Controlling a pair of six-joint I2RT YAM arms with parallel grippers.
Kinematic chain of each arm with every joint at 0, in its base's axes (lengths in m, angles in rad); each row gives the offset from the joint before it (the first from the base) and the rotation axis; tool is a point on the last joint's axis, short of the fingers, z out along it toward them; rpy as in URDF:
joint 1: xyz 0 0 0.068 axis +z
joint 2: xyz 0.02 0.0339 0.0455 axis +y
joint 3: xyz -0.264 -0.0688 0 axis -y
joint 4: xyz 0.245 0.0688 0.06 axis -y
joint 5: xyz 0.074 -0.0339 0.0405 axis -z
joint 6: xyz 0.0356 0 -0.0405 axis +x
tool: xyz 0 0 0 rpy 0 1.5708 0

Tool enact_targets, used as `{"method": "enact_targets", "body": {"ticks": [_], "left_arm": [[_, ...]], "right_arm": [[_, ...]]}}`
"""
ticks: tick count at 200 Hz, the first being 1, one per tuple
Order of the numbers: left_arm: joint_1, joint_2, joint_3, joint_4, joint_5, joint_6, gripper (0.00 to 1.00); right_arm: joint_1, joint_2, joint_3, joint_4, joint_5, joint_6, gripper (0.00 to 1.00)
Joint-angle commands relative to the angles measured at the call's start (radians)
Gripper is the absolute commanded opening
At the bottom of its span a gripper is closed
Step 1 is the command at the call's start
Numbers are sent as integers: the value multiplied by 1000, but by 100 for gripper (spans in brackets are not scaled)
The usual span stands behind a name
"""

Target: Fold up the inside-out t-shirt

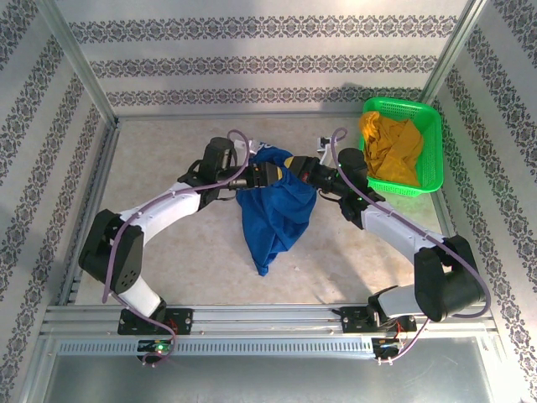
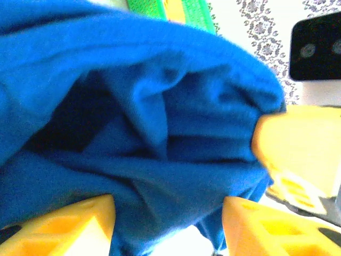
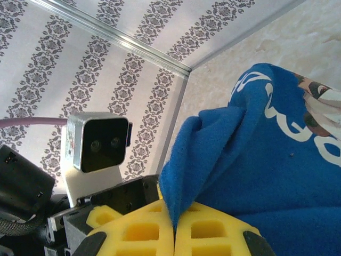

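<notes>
shirt: inside-out t-shirt (image 1: pixel 273 210) hanging bunched above desk (image 1: pixel 168 151) centre | left fingers (image 2: pixel 69 226): spread wide, cloth loose between | right fingers (image 3: pixel 138 232): pinching a fold | risk: that lone thin pinch slips, shirt drops crumpled

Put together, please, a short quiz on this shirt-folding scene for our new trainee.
1. True or false: the right gripper is shut on a fold of the blue t-shirt.
2. Where does the mustard-yellow garment lie? A) in the green basket; B) under the blue t-shirt; C) in the right gripper.
3. Fill in: the left gripper has blue cloth between its fingers, and its jaws stand ____ (open or shut).

Key: 1 true; 2 A; 3 open.
</notes>
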Motion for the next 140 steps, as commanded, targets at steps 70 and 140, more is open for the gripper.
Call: {"method": "enact_targets", "body": {"ticks": [70, 140], "left_arm": [[-4, -35, -13, 172, 88, -32, 0], [39, -184, -133, 459, 180, -209, 0]], "right_arm": [[-35, 11, -25, 48, 101, 29, 35], [-82, 69, -111, 39, 247, 41, 0]]}}
